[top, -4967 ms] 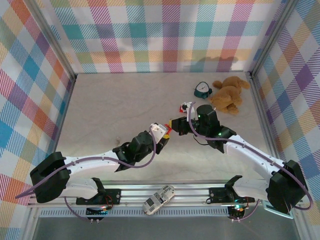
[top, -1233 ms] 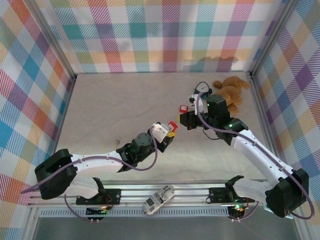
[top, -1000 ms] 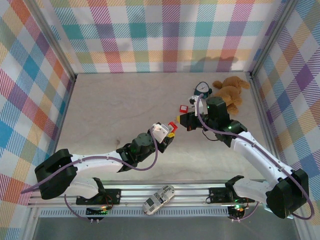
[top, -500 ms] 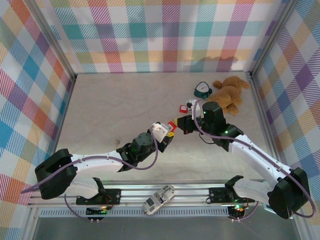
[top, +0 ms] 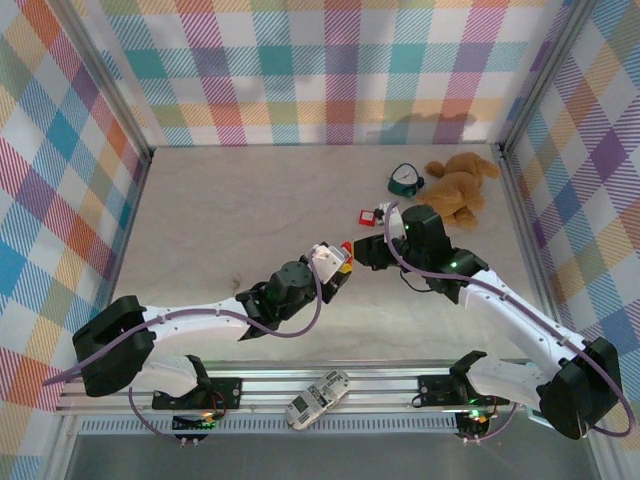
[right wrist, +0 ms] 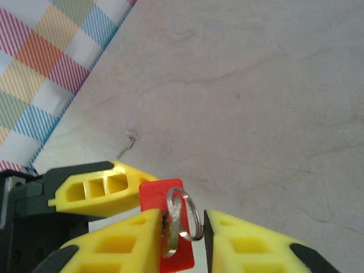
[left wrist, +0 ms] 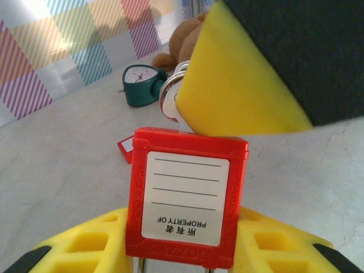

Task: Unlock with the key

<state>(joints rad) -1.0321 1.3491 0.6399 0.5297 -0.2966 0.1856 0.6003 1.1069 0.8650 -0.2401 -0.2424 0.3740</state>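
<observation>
Left wrist puts the lock (left wrist: 185, 199) closest to me, clenched between the yellow fingers of the left claw (left wrist: 185, 233), label upside down, held between the two arms over the table (left wrist: 62, 170). Just beyond it the key (left wrist: 170, 108) sits in the lock's far end, with a yellow finger (left wrist: 239, 85) of the other arm crowding it.

Right wrist gives me what that angle hides. The right claw (right wrist: 183, 224) is released, jaws parted around the key head, one pad against it and the ring toward the other. That is my worry. If I twist now, I judge the fingers would skate round the head and turn nothing. Backing off could hook the ring and drag the key out. A hard twist might also roll the lock in the left grip.

Farther off lie a red tag (left wrist: 125, 149), a clock (left wrist: 142, 85) and a bear (left wrist: 182, 42). Top external gives me the layout, but the jaws are too small there to judge.
</observation>
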